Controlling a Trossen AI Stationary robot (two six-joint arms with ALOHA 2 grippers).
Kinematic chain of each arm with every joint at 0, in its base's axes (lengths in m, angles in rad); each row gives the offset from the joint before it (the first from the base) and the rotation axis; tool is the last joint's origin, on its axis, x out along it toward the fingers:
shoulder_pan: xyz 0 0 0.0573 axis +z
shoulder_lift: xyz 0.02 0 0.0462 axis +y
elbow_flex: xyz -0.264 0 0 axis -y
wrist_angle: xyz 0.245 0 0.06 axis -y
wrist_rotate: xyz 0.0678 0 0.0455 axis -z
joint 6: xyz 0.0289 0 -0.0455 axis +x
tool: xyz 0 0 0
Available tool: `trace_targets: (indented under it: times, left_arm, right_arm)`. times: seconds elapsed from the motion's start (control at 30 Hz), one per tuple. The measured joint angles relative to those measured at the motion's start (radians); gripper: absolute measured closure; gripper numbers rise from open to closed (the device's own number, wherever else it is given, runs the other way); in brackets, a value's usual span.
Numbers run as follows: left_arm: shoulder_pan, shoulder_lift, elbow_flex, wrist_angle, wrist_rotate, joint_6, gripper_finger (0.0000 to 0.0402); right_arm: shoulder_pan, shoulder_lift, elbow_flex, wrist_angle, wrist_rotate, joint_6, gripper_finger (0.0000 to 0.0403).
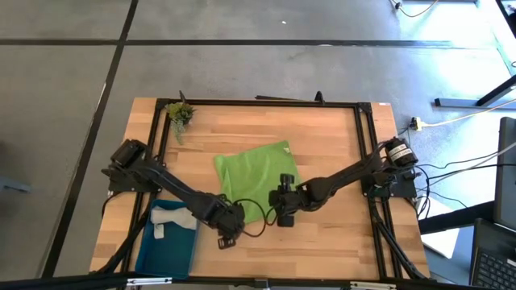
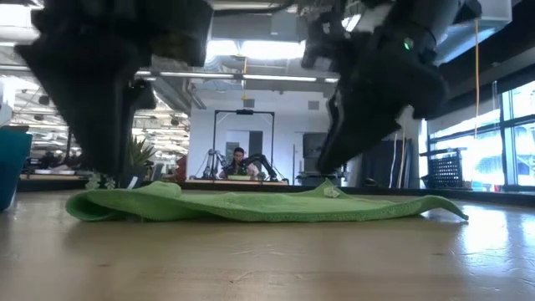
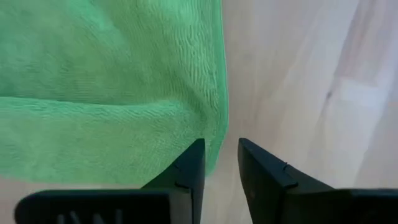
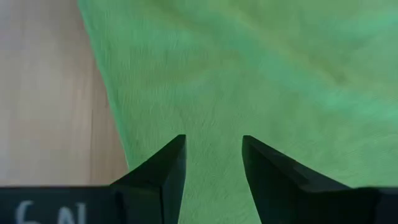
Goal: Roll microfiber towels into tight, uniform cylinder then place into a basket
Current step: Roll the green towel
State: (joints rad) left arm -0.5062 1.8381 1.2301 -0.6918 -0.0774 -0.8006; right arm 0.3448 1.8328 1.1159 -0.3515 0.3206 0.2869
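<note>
The lime green towel (image 1: 256, 171) lies spread on the wooden table, skewed to its edges, with low wrinkles (image 2: 251, 203). My left gripper (image 1: 228, 234) stands open by a narrow gap (image 3: 221, 144) at the towel's near left corner (image 3: 212, 134). Wood shows between its fingers. My right gripper (image 1: 284, 216) is open (image 4: 213, 138) over the towel's near right part, close to its edge (image 4: 109, 106). The teal basket (image 1: 149, 259) sits at the near left. A light towel (image 1: 171, 217) lies in its far end. My left gripper points down at the green towel's corner, and one finger (image 3: 189, 168) covers the corner's tip. I cannot tell whether it touches the cloth. My right gripper slants down over the cloth with green between its fingers (image 4: 165, 168). Whether the fingertips touch the cloth cannot be told.
A small plant sprig (image 1: 180, 113) stands at the far left corner. A black cable loop (image 1: 256, 227) hangs in the air between my two grippers. A black frame (image 1: 266, 102) runs round the table. Bare wood lies to the right of the towel and along the near edge.
</note>
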Motion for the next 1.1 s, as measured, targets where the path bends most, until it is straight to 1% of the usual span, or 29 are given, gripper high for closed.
trace_targets:
  times: [0.1, 0.17, 0.3, 0.37, 0.47, 0.57, 0.67, 0.8, 0.97, 1.1]
  left_arm:
    - [0.004, -0.047, 0.000, -0.017, -0.014, 0.003, 0.0319]
    - [0.003, -0.087, 0.000, -0.043, -0.041, 0.021, 0.0318]
    - [0.004, -0.129, 0.001, -0.122, -0.176, 0.020, 0.0317]
    - [0.008, -0.133, 0.001, -0.154, -0.216, 0.017, 0.0319]
    - [0.014, -0.132, 0.001, -0.192, -0.224, 0.008, 0.0320]
    - [0.025, -0.128, 0.001, -0.200, -0.224, -0.009, 0.0318]
    - [0.034, -0.128, 0.000, -0.200, -0.228, -0.009, 0.0318]
    - [0.050, -0.128, 0.000, -0.213, -0.240, -0.009, 0.0321]
    - [0.072, -0.128, 0.000, -0.219, -0.292, -0.028, 0.0319]
    - [0.103, -0.128, 0.000, -0.219, -0.358, -0.077, 0.0322]
  right_arm:
    - [-0.009, 0.000, -0.047, 0.043, -0.038, -0.001, 0.0244]
    - [-0.016, 0.000, -0.069, 0.044, -0.058, 0.006, 0.0244]
    - [-0.027, 0.000, -0.110, 0.036, -0.061, 0.025, 0.0244]
    - [-0.036, 0.000, -0.133, 0.038, -0.060, 0.027, 0.0244]
    - [-0.050, -0.005, -0.155, 0.026, -0.060, 0.054, 0.0244]
    - [-0.059, -0.007, -0.165, -0.030, -0.050, 0.065, 0.0244]
    - [-0.061, -0.008, -0.160, -0.117, -0.027, 0.077, 0.0244]
    - [-0.061, -0.021, -0.159, -0.254, 0.058, 0.117, 0.0244]
    - [-0.062, -0.045, -0.168, -0.429, 0.165, 0.256, 0.0244]
    - [-0.062, -0.050, -0.167, -0.487, 0.228, 0.315, 0.0244]
